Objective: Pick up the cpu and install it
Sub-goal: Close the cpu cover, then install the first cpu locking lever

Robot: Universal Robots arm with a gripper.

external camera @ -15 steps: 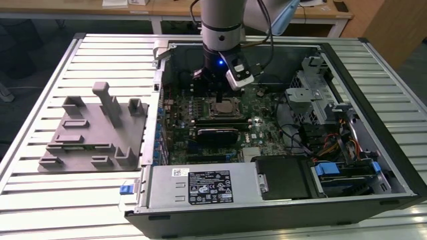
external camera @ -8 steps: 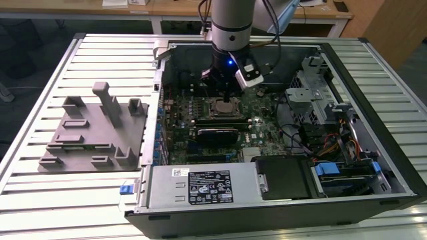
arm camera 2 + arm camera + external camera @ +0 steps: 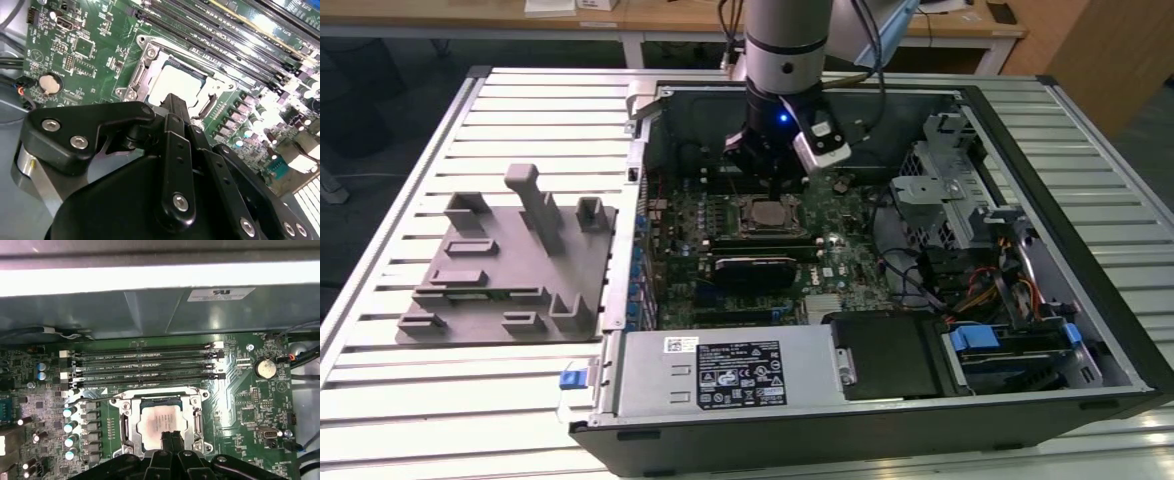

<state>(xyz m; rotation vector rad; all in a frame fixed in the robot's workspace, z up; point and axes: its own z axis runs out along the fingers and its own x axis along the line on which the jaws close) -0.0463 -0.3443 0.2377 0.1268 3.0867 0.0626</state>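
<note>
Slatted metal desk [image 3: 520, 100], contents listed from the exterior view's left to its right. Item 1: grey fixture tray [image 3: 494, 297], moulded with posts and pockets, lying flat near the desk's edge on the exterior view's left, just beside the case. Item 2: open computer case [image 3: 881, 428], black, lying on its side across the middle and the right of the desk, one black wall along the desk's near edge. Inside it: silver power supply [image 3: 720, 375] against that near wall; green motherboard [image 3: 847, 235] [image 3: 240, 405] [image 3: 95, 65] flat on the case floor; memory slots [image 3: 145, 362], four in a row, beside the socket; coin battery [image 3: 265, 368] apart from the socket. Item 3: metal socket frame [image 3: 125, 425] [image 3: 145, 70], near the middle of the motherboard. Item 4: the cpu [image 3: 770, 213] [image 3: 161, 421] [image 3: 175, 82], silvery plate up, seated flat inside the socket frame. Item 5: tool [image 3: 774, 185] [image 3: 172, 436] [image 3: 174, 100], black, hanging from the arm [image 3: 787, 50] directly over the cpu, fingers pressed together with nothing between them; contact with the plate cannot be told. Item 6: drive cage [image 3: 947, 190], grey metal, at the case's side on the exterior view's right.
</note>
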